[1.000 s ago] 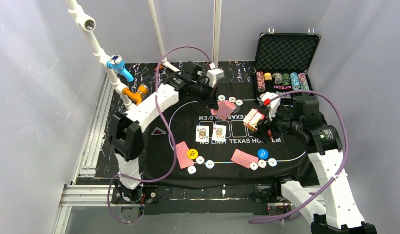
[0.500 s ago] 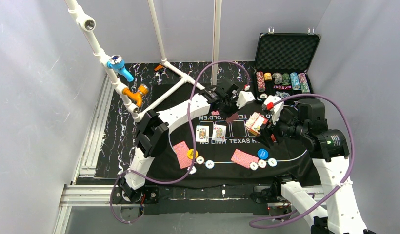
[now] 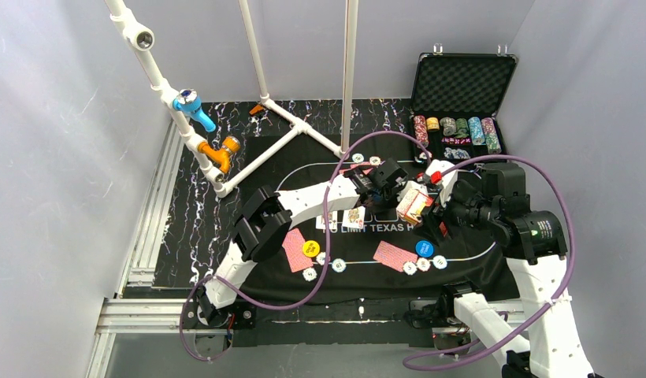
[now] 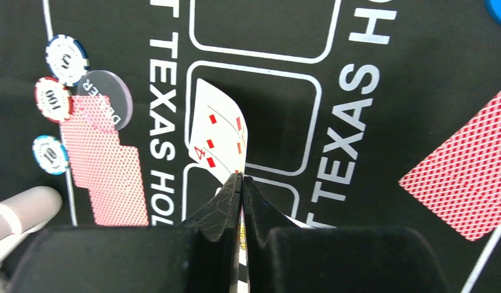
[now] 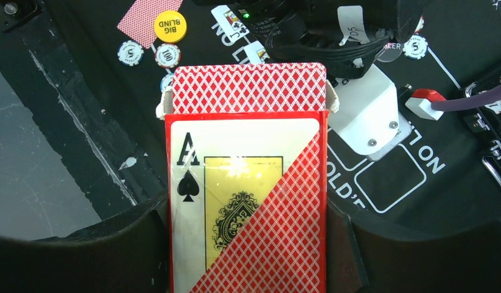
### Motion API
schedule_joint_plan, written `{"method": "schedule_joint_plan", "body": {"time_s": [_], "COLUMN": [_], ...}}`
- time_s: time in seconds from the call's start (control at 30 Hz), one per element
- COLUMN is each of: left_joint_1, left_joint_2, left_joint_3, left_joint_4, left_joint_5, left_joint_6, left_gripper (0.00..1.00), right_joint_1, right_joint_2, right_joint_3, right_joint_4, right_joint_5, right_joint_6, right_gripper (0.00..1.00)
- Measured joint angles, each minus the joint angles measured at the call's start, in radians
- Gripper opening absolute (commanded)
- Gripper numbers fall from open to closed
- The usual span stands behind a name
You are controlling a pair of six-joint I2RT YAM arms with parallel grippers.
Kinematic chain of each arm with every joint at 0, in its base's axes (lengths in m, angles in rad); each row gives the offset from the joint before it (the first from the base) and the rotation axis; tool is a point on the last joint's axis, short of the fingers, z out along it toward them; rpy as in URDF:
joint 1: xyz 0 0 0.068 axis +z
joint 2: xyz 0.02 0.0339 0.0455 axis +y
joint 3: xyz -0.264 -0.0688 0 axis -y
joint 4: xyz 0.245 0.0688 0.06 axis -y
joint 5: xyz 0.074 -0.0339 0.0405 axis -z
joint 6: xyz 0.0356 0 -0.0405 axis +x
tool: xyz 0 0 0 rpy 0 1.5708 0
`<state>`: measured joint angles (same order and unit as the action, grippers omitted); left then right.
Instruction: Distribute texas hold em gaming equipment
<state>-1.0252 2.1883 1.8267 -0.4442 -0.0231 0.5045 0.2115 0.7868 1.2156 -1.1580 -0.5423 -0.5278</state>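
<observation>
My left gripper (image 4: 241,178) is shut on a playing card (image 4: 216,140), a four of diamonds that sticks out past the fingertips, above the outlined card boxes of the black mat (image 3: 462,260). In the top view this left gripper (image 3: 380,193) hangs over the mat's middle, close to my right gripper (image 3: 421,206). The right gripper (image 5: 248,210) is shut on a red card box (image 5: 260,220) with an ace of spades on it, and red-backed cards (image 5: 248,88) stick out of its top. Two face-up cards lie on the mat under the left arm.
Red-backed cards (image 3: 295,249) (image 3: 394,255) lie near the front with a yellow button (image 3: 310,248), a blue button (image 3: 424,248) and pale chips (image 3: 339,265) (image 3: 424,264). More cards (image 4: 107,162), chips (image 4: 52,99) and a clear dealer disc (image 4: 107,97) lie at the far side. The open case (image 3: 462,83) stands back right.
The left arm has swung from the mat's far side across to the middle, next to the right gripper, with the card in it. The right arm has shifted slightly.
</observation>
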Motion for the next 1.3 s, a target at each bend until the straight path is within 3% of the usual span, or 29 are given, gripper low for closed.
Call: {"method": "schedule_joint_plan", "body": {"time_s": [0.27, 0.63, 0.9, 1.03, 1.3], "left_joint_1": [0.001, 0.001, 0.005, 0.019, 0.155], "left_joint_2": [0.027, 0.066, 0.065, 0.063, 0.047], "left_joint_3": [-0.005, -0.007, 0.01, 0.047, 0.16], "left_joint_4": [-0.002, -0.037, -0.085, -0.116, -0.196], "left_joint_5": [0.095, 0.197, 0.246, 0.285, 0.447], "left_joint_6": [-0.05, -0.101, -0.164, -0.206, -0.354], "left_gripper": [0.0, 0.5, 0.57, 0.66, 0.73], "right_joint_1": [0.0, 0.0, 0.0, 0.0, 0.0], "right_joint_2": [0.0, 0.0, 0.0, -0.004, -0.021], "right_joint_3": [0.0, 0.0, 0.0, 0.0, -0.001], "right_joint_4": [0.0, 0.001, 0.002, 0.003, 0.008], "right_joint_5": [-0.001, -0.001, -0.005, -0.012, -0.015], "right_joint_6": [0.0, 0.0, 0.0, 0.002, 0.005], "right_gripper": [0.01, 0.01, 0.01, 0.01, 0.01]}}
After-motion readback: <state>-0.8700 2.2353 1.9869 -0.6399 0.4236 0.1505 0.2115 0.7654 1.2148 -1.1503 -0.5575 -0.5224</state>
